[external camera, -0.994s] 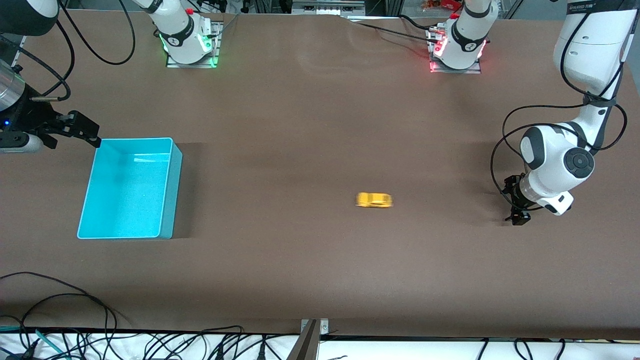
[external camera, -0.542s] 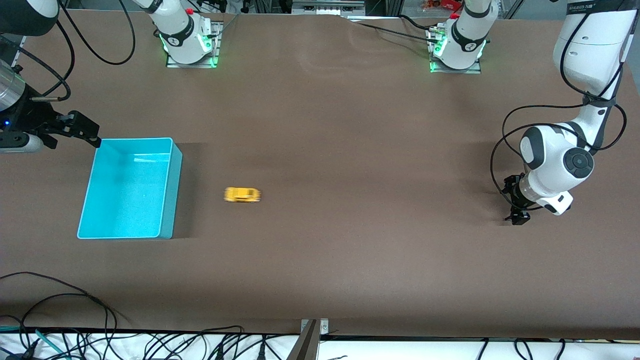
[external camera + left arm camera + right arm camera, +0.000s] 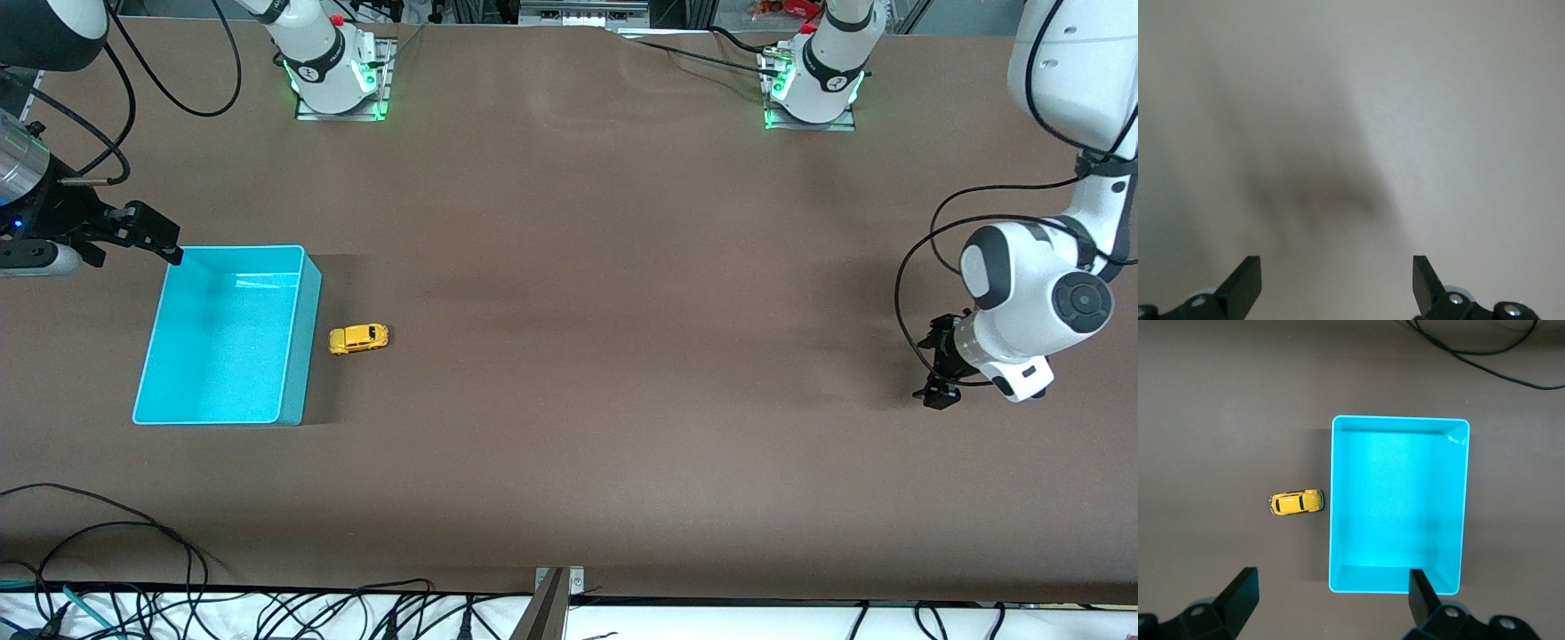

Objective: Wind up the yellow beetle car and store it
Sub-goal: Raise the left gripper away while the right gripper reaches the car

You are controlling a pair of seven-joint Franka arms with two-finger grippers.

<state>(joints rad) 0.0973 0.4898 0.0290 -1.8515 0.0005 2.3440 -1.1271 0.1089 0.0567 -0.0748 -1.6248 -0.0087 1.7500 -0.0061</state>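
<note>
The yellow beetle car (image 3: 358, 338) sits on the brown table (image 3: 622, 267), just beside the cyan bin's (image 3: 295, 342) long wall facing the left arm's end. I hold the right gripper (image 3: 147, 233) above the table beside the bin's corner, fingers spread and empty. My left gripper (image 3: 941, 378) is rising at its own end, fingers released.
</note>
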